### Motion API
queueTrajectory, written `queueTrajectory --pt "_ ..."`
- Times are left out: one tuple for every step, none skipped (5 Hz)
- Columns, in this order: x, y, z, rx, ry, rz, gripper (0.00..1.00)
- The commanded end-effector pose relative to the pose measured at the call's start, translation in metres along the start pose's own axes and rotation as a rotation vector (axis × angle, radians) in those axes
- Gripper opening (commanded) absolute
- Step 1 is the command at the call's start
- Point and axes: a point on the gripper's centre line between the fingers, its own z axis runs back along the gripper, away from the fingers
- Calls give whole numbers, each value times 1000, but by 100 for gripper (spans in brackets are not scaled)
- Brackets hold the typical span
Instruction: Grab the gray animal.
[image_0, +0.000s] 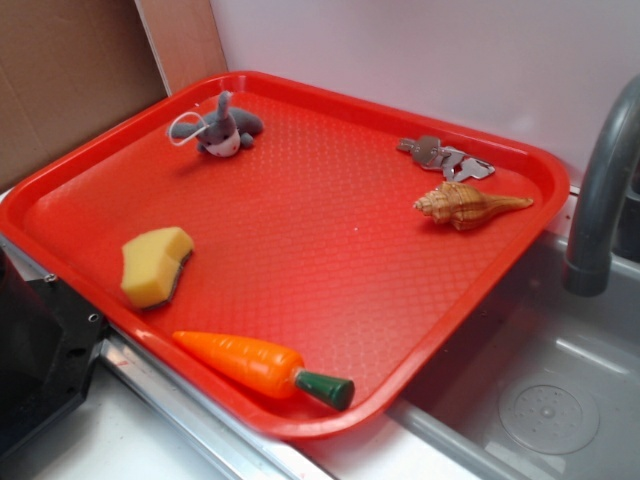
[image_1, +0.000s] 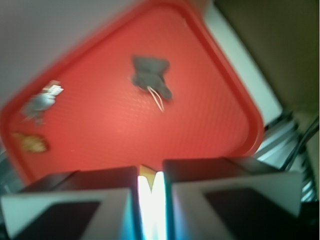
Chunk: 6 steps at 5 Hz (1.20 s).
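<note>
The gray animal (image_0: 225, 128) is a small gray plush with a white underside and a pale cord loop. It lies at the far left corner of the red tray (image_0: 330, 240). In the blurred wrist view the gray animal (image_1: 150, 75) sits well ahead of my gripper (image_1: 151, 172), near the tray's far end. The two fingers stand almost together with only a narrow bright slit between them, and nothing is held. A black part of the arm (image_0: 30, 350) shows at the lower left of the exterior view, off the tray's near left edge.
On the tray lie a yellow sponge (image_0: 155, 265) at the near left, an orange carrot (image_0: 262, 365) at the front edge, a tan seashell (image_0: 468, 205) and silver keys (image_0: 445, 157) at the far right. A gray faucet (image_0: 600, 200) and a sink (image_0: 540, 400) stand to the right.
</note>
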Motion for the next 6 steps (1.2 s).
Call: queueTrajectory --pt "51 45 -46 97 -102 118 100" --pt "77 50 -78 130 -98 135 100" --pt "99 38 -106 115 -110 100 100" --pt "108 31 -133 118 -103 95 100" --pt "108 32 -164 109 -69 91 100" --pt "101 23 -187 102 -45 21 100"
